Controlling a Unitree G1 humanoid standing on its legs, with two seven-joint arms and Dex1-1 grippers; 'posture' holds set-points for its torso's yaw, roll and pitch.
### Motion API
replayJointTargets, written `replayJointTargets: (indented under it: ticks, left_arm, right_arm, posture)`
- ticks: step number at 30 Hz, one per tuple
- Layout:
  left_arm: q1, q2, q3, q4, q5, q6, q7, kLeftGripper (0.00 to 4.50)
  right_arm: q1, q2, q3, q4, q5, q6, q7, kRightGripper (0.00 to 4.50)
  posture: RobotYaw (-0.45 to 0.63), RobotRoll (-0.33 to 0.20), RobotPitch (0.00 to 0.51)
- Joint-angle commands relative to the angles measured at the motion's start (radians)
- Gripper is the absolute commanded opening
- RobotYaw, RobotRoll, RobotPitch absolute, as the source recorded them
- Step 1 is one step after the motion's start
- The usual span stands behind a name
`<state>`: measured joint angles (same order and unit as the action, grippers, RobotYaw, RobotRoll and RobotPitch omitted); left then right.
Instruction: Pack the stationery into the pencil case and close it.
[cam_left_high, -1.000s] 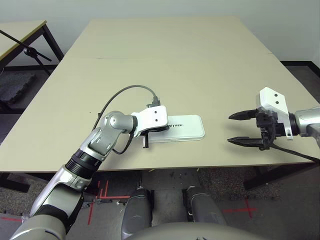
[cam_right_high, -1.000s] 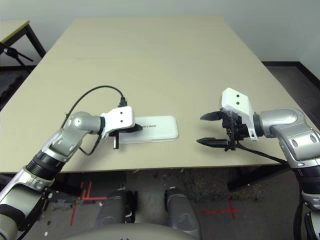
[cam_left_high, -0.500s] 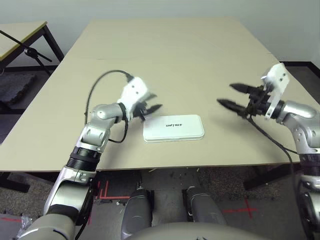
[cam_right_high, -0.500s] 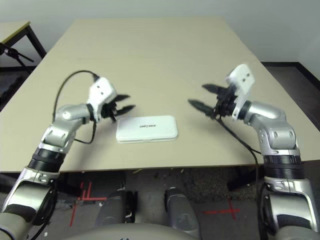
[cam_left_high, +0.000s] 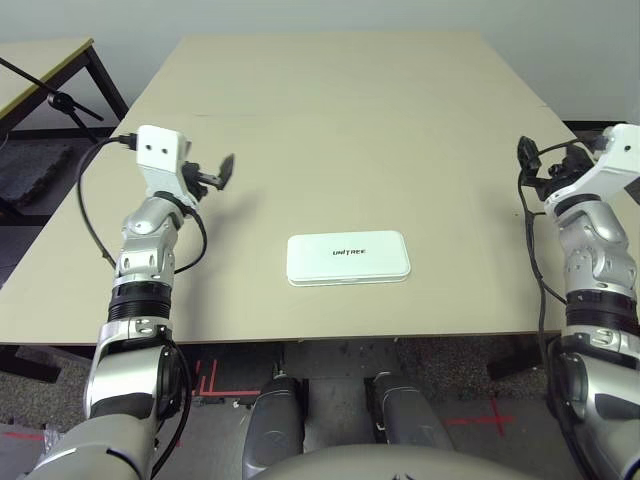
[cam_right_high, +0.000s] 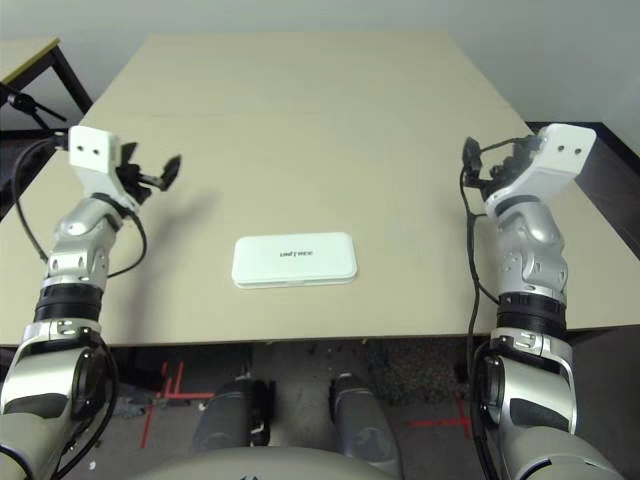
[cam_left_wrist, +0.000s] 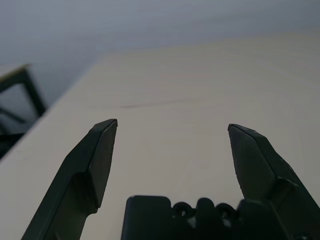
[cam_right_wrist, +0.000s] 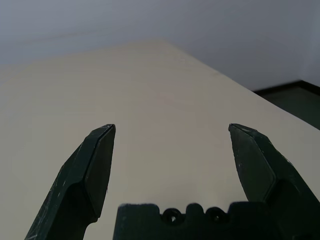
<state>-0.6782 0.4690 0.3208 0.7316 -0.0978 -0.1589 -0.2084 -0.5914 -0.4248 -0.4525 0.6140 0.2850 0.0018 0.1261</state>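
Raised clear of the beige table (cam_left_high: 330, 130) at either side, left gripper (cam_left_wrist: 172, 150) and right gripper (cam_right_wrist: 172, 150), fingers spread wide and empty. Shut white pencil case (cam_left_high: 348, 258) lying flat near the front edge, between both and well apart. Off the far left corner, probably a dark stand (cam_left_high: 50, 95).

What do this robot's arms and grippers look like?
Both arms are jointed silver metal with black bands. Each wrist carries a white angular housing with two small dark dots. A black cable loops along each forearm. The left gripper and right gripper each have two black tapered fingers.
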Motion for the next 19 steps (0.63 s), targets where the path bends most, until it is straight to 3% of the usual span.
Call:
replayJointTargets:
  ticks: [1, 10, 19]
  left_arm:
    - [-0.022, 0.009, 0.018, 0.083, 0.007, -0.072, 0.075, 4.47]
    - [0.015, -0.009, -0.011, 0.079, 0.013, -0.108, 0.101, 4.47]
    - [-0.037, -0.023, -0.051, 0.113, 0.018, -0.11, 0.09, 4.47]
  right_arm:
    - [-0.038, -0.019, -0.011, 0.058, -0.004, -0.036, -0.021, 4.5]
    - [-0.045, -0.003, 0.007, 0.068, 0.013, -0.04, 0.004, 4.5]
    - [-0.035, 0.015, 0.006, 0.049, 0.019, -0.044, 0.003, 4.5]
  posture:
    - [-0.14, 0.0, 0.119]
    - [-0.13, 0.0, 0.144]
    - [-0.16, 0.0, 0.125]
